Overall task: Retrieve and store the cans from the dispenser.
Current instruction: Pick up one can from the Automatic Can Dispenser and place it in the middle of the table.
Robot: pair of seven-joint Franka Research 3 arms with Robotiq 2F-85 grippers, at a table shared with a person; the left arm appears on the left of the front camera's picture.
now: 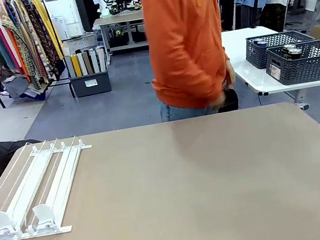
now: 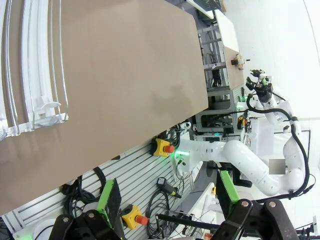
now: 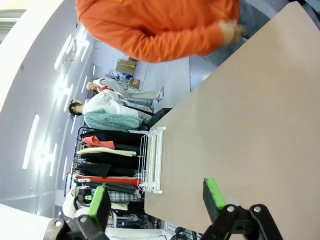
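At the far left corner of the tan table [image 1: 218,178] lay the dispenser [image 1: 34,191], a low white rack whose rails ran from the far side down to white end blocks nearest the robot, presumably so that cans would roll forward to a reachable stop; its lanes looked bare. The cans [image 1: 291,50] seemed instead to sit in dark grey lattice baskets [image 1: 303,62] on a white side table [image 1: 249,66] behind, their tops just visible and no lettering legible at that distance. A person in an orange top [image 1: 186,36] stood at the far edge, one hand low by the hip. The left gripper [image 2: 167,197] and right gripper [image 3: 155,202] both hung spread and empty above the table, probably waiting.
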